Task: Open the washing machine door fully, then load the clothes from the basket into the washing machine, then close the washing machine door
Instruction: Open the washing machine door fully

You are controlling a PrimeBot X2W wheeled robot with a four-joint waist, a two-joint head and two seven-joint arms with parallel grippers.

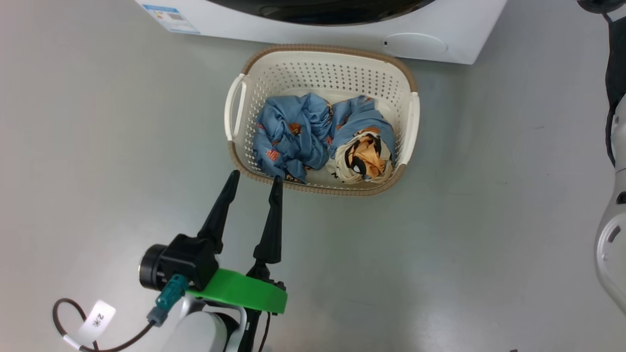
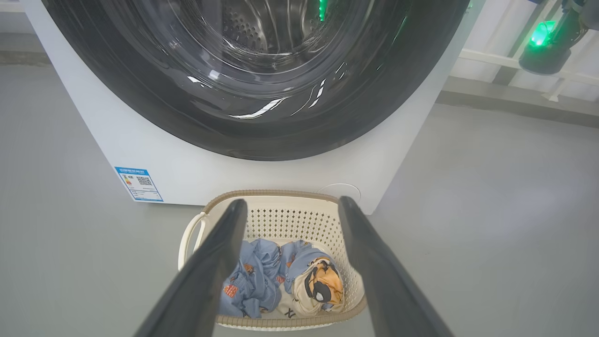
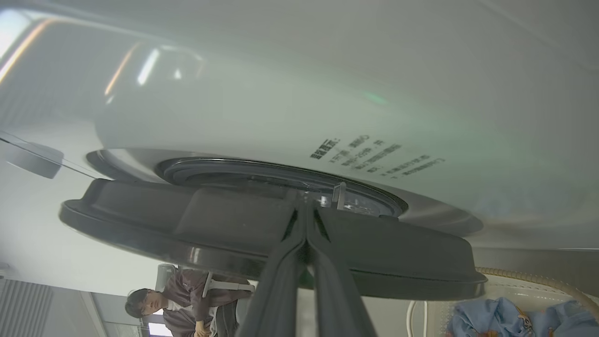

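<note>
The cream basket stands on the floor in front of the white washing machine. It holds the blue clothes with the orange cartoon patch. My left gripper is open just short of the basket's near left rim, with nothing between its fingers. In the left wrist view the black-rimmed washing machine door looms above the basket and clothes. In the right wrist view my right gripper is shut, its tips against the door. A narrow gap shows between door and washer front.
A blue label sits low on the washer's left front. My pale right forearm runs along the head view's right edge. A seated person shows in the background of the right wrist view. Bare grey floor surrounds the basket.
</note>
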